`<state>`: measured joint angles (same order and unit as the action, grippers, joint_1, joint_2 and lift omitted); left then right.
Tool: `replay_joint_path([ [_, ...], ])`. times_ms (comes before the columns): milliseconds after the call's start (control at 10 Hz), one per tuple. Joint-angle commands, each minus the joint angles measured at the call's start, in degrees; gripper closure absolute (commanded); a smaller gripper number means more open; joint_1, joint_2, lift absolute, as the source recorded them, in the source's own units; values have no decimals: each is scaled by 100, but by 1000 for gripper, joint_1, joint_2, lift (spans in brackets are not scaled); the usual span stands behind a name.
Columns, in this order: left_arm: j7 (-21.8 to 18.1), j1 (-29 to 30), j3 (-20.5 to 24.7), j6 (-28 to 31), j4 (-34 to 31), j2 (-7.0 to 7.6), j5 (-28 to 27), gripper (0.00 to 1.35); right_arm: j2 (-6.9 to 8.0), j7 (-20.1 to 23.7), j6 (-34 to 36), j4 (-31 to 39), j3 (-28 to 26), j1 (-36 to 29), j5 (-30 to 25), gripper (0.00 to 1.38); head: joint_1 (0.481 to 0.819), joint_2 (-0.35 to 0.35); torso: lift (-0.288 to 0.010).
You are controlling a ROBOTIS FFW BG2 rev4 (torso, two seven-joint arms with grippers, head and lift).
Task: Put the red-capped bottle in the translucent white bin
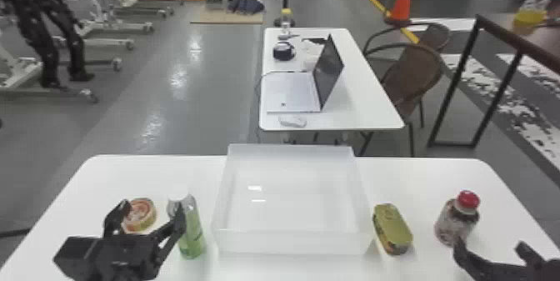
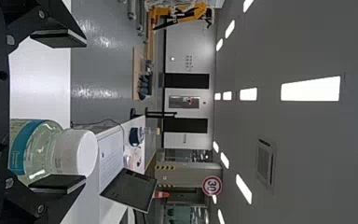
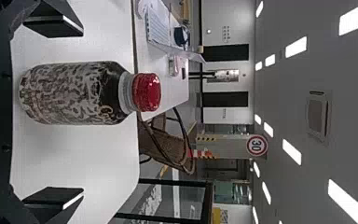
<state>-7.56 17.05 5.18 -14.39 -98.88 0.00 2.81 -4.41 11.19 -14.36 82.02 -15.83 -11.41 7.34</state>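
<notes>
Ahead of the spread, empty right end effector [image 1: 491, 245], the red-capped bottle [image 3: 77, 93] was judged stiff, slippery and best clasped mid-body.

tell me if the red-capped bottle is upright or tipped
Upright: in the head view the red-capped bottle stands on the table, its cap at the top.

So the near white table [image 1: 416, 180] has a round red-and-yellow tin [image 1: 143, 213] on the left, a white-capped green bottle [image 1: 192, 240] just right of it, and an oblong olive-green tin [image 1: 392, 226] toward the right. Far white table's [image 1: 362, 105] got an open silver laptop [image 1: 291, 88], pale mouse [image 1: 293, 121] at its near end.
</notes>
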Motion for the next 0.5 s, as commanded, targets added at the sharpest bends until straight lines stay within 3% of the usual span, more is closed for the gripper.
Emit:
replay_joint_path([
  [0,0,0,1,-12,9,-15,9,256,-78,199,-216,-353,-8,200,110,76,549,0,-100],
  [200,0,0,-8,-20,9,-15,9,256,-306,1043,-787,-1276,-8,640,611,91,549,0,-100],
  [400,0,0,-8,-29,18,-15,9,256,-280,780,-752,-1329,-8,692,488,91,549,0,-100],
])
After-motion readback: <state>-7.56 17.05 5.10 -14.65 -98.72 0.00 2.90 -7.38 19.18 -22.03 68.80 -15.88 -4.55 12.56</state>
